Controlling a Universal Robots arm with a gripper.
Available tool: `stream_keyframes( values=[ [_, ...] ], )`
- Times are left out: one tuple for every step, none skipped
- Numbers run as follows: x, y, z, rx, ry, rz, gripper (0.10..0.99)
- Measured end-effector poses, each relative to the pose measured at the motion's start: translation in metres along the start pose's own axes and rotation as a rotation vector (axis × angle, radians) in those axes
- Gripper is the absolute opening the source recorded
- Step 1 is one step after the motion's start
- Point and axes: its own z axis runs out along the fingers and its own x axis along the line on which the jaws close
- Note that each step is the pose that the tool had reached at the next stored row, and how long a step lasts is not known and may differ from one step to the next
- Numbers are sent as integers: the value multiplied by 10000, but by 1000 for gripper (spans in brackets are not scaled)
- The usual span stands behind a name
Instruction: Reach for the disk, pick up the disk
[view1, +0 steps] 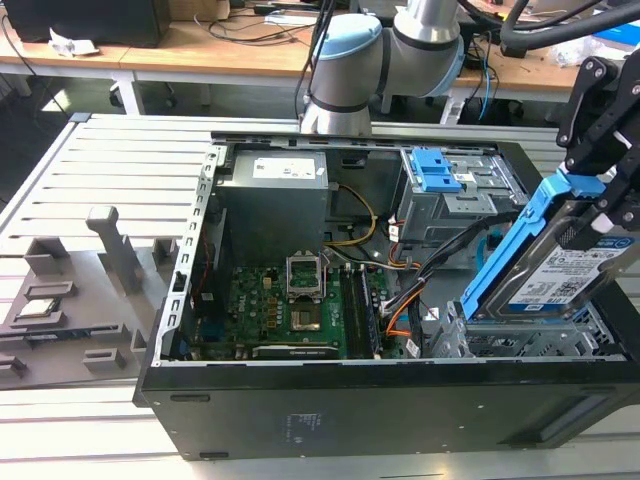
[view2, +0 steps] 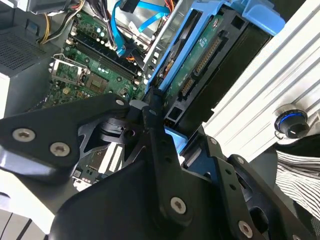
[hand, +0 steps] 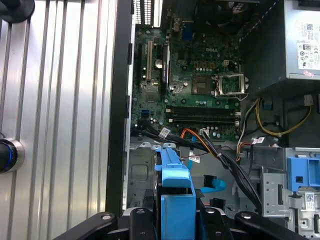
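The black claw pinches the disk, a flat silver hard drive with a white-and-blue label and blue plastic rails, by its upper end. The disk hangs tilted above the metal drive cage at the near corner of the open black computer case, on the exterior view's right.

In my judgement the grip across the thick disk in its blue rails is the weak point: the plastic could flex or slip. The tilted lower edge sits close to the cage wall and to the bundle of black and orange cables, so it could snag either.

The case rests on a ribbed grey metal desk. Wooden benches with trailing wires stand far behind, and a striped sleeve shows in the second wrist view.
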Motion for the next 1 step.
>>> stream_keyframes(
  values=[
    [0, 0, 0, 0, 0, -1, 365]
  ],
)
